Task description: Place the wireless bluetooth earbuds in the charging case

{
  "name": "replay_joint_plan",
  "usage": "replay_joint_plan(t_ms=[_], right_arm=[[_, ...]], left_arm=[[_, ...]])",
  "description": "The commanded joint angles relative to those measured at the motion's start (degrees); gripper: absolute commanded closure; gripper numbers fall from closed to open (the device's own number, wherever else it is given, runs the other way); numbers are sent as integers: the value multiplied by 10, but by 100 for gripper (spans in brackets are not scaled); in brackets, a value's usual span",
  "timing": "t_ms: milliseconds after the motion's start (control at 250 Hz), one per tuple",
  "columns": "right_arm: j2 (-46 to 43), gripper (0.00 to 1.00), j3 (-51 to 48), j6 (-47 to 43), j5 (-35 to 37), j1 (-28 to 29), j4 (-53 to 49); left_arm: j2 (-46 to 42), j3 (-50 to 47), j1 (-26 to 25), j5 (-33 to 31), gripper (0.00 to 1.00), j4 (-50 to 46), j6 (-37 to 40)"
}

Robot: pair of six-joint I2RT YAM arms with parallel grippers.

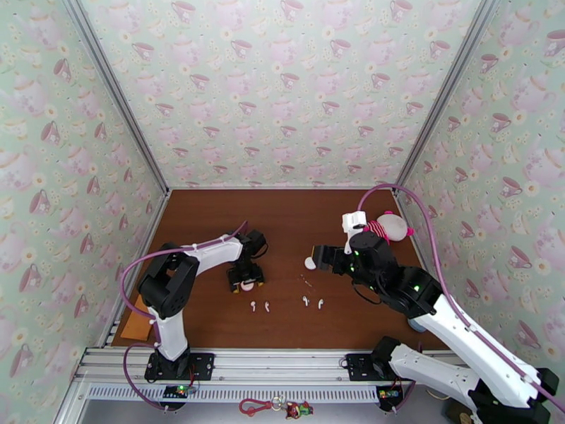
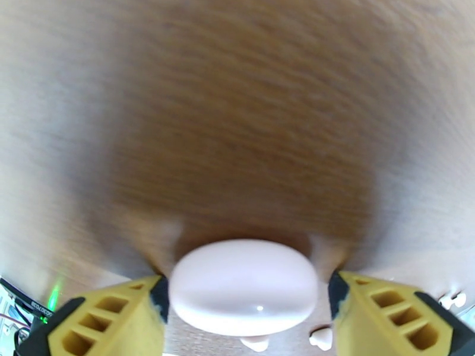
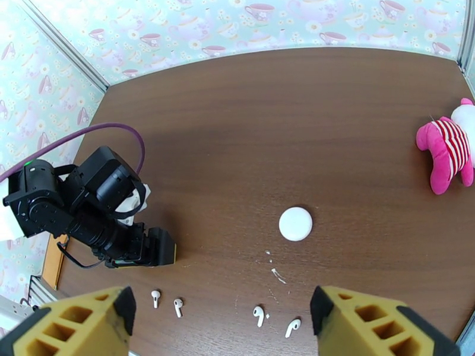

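One round white charging case (image 2: 243, 288) lies on the brown table between the yellow fingers (image 2: 107, 318) of my left gripper (image 1: 245, 280). The left pad is at its edge and a slim gap shows on the right, so the gripper is open around it. A second round case (image 1: 310, 263) (image 3: 295, 223) lies mid-table, just left of my right gripper (image 1: 319, 257), which hovers wide open and holds nothing (image 3: 222, 310). Near the front edge lie two pairs of tiny white earbuds: one pair (image 1: 260, 305) (image 3: 166, 302) on the left, the other (image 1: 313, 302) (image 3: 274, 321) on the right.
A pink plush toy (image 1: 388, 226) (image 3: 445, 149) lies at the back right by the wall. Small white specks (image 3: 276, 274) dot the table between the loose case and the right pair. A thin wooden piece (image 1: 135, 319) lies at the table's left edge. Patterned walls enclose three sides.
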Motion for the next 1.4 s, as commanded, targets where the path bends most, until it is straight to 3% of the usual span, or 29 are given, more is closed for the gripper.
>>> replay_joint_plan(t_ms=[0,236,424,780,1104,1396], right_arm=[[3,17,5,-2,-14,3,6],[5,16,0,0,-21,2,10],[7,16,-2,1,-28,3,15],[43,8,-33,-14,-130,-1,22],[113,4,-73,-14,-370,-141,57],[255,9,-66,21,-500,-145,116]], left_arm=[[22,12,13,-27,30,32,10],[25,3,6,-13,38,48,9],[29,-6,2,-19,51,50,16],[-30,-10,-5,-80,79,14,106],[-162,-85,-42,-80,92,7,174],[-256,-114,-100,-69,100,3,236]])
